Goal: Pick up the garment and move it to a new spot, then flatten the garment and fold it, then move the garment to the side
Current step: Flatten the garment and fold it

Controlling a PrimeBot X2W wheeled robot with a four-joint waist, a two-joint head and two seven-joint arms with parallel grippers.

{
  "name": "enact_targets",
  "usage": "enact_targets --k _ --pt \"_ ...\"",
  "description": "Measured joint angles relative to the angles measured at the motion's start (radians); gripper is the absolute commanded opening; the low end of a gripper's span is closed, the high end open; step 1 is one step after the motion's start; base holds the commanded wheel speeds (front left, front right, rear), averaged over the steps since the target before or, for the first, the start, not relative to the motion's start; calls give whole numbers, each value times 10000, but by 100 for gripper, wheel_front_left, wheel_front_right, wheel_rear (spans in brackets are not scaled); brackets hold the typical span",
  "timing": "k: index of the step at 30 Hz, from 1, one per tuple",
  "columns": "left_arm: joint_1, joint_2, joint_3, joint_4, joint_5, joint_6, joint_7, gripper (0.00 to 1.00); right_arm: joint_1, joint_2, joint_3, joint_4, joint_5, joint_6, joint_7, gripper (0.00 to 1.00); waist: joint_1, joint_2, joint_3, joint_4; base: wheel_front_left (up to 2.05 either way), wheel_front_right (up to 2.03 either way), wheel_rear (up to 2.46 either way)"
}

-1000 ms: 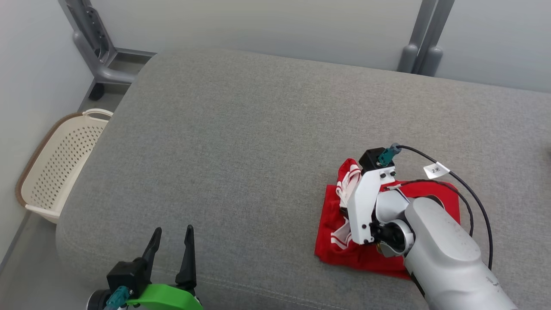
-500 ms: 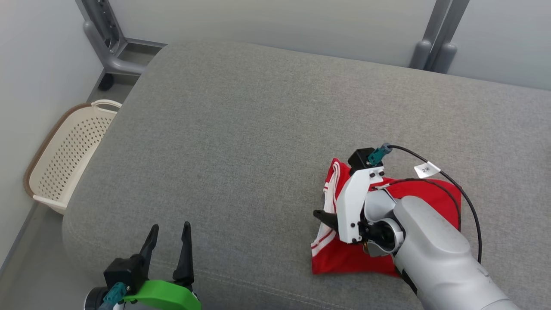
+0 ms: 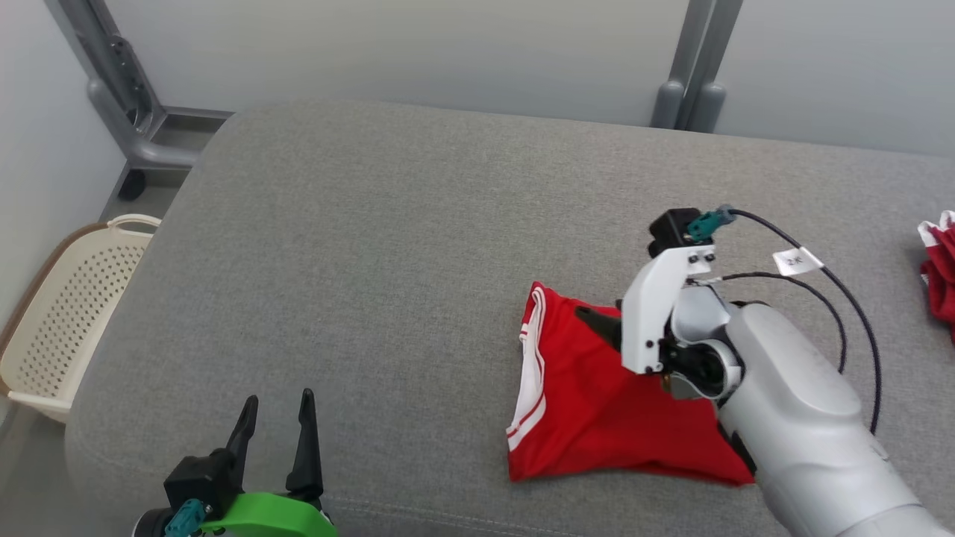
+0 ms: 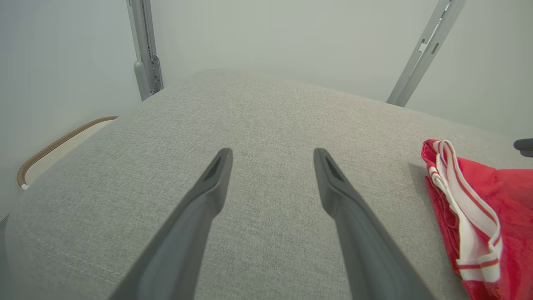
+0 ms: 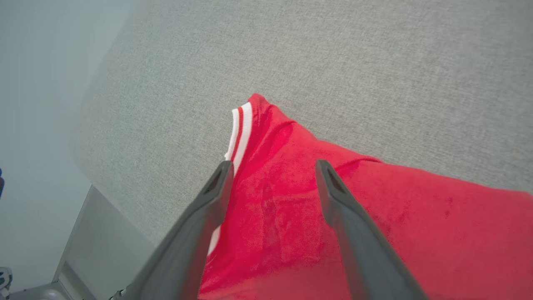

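Note:
The garment (image 3: 589, 403) is red with white-striped trim and lies folded on the right half of the grey cushion (image 3: 388, 239). My right gripper (image 3: 597, 327) hovers just above its far part, open, with nothing between the fingers. In the right wrist view that gripper (image 5: 272, 166) points down at the garment (image 5: 416, 216), near its striped corner. My left gripper (image 3: 277, 403) stands open and empty at the cushion's near left edge. In the left wrist view the left gripper (image 4: 271, 154) faces bare cushion, with the garment (image 4: 499, 187) off to its right.
A cream perforated basket (image 3: 67, 313) stands on the floor left of the cushion; its rim (image 4: 62, 139) shows in the left wrist view. Another red and white cloth (image 3: 941, 268) lies at the far right edge. Grey frame posts (image 3: 119, 97) rise behind.
My right gripper has opened, let go of the garment and risen off it. The garment now lies flatter and more spread out. The head camera has also shifted.

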Motion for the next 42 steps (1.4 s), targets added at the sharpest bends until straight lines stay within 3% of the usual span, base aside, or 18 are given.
enact_targets --k 6,10,18,24,26,27,28,30,31,42 --pt "174 -4 65 -121 27 46 0 100 1029 -965 -1565 -1007 -951 0 219 100 0 0 -228 -548 0 0 0" --pt "231 -6 75 -205 25 79 -2 100 1939 -1108 -2874 -2029 -1590 0 464 100 0 1 -350 -916 0 0 0" --pt "219 -6 -56 -196 17 73 0 100 3437 -339 -4408 -4188 -2579 0 867 100 0 0 -367 -1464 0 0 0" --pt "113 -8 -284 -153 -6 38 -2 100 3981 121 -4257 -4656 -2801 0 353 100 0 1 -293 -1381 0 0 0" --pt "103 -10 -316 -98 -4 -2 -2 100 4097 169 -4073 -4612 -2813 0 150 96 0 0 -287 -1288 0 0 0" --pt "95 -10 -328 -79 -4 -10 -2 100 4145 201 -3996 -4569 -2882 0 -52 81 0 0 -284 -1235 0 0 0" --pt "83 -10 -337 -61 -4 -12 -2 100 4149 207 -3877 -4493 -2982 0 -203 47 0 0 -281 -1179 0 0 0" --pt "53 -10 -387 -58 -6 -13 -2 100 4149 221 -3622 -4299 -3037 0 -577 24 0 0 -268 -1056 0 0 0" --pt "38 -8 -420 -46 -6 -15 0 100 4147 224 -3469 -4188 -2963 0 -823 0 0 0 -258 -991 0 0 0" --pt "-114 -8 -715 13 -157 -46 -2 100 3488 238 -1624 -2257 -2056 0 -3058 0 0 0 11 -189 0 0 0"
